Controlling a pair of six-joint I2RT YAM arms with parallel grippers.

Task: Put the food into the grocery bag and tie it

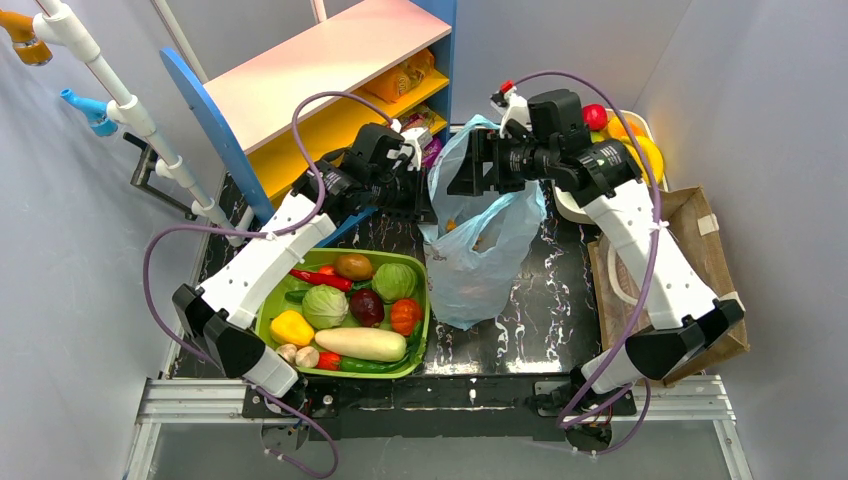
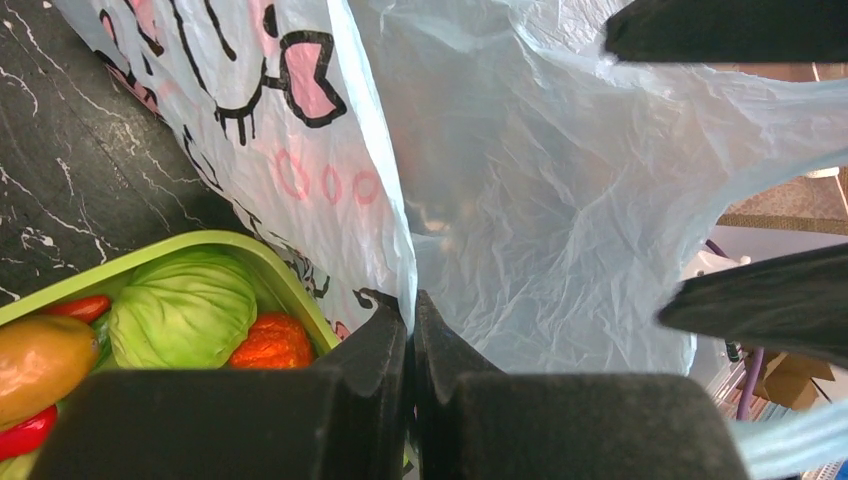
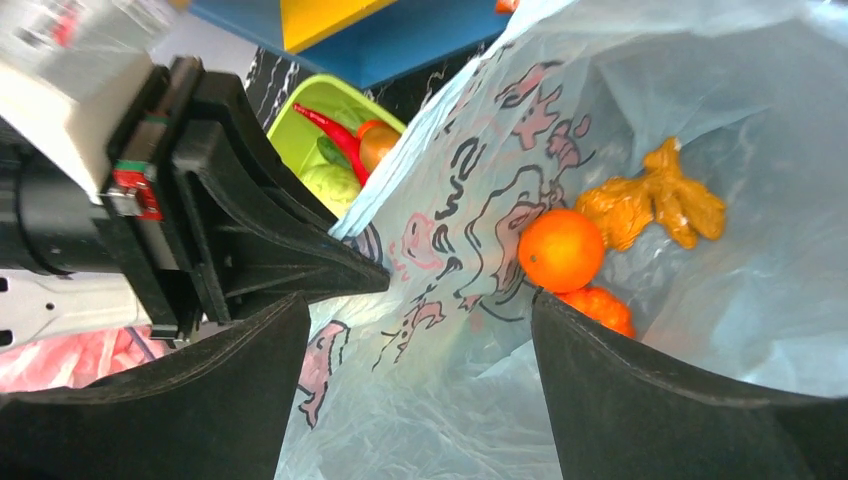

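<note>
**A:** Where is the food now?

**B:** I see an orange (image 3: 560, 250) low inside the light-blue grocery bag (image 1: 480, 250). A ginger-shaped piece (image 3: 655, 205) lies just beside it, and an orange-red item (image 3: 600, 303) touches it from below. A cabbage (image 1: 325, 305) and other vegetables lie in the green tray (image 1: 424, 300), next to the bag on the dark surface (image 1: 520, 320).

**A:** And the jaws?

**B:** On my left gripper (image 2: 410, 310) the jaws are closed tight, with a thin fold of the bag's rim pinched between them. I believe this keeps the mouth lifted and open, so nothing spills. On my right gripper (image 3: 420, 310) the jaws are spread wide, both on the same side of the printed wall, and they grip nothing.

**A:** How far along are we?

**B:** I judge that some food is in, but the tying is not yet begun. The film looks slippery, so it may slide out of a weak grip.
</note>
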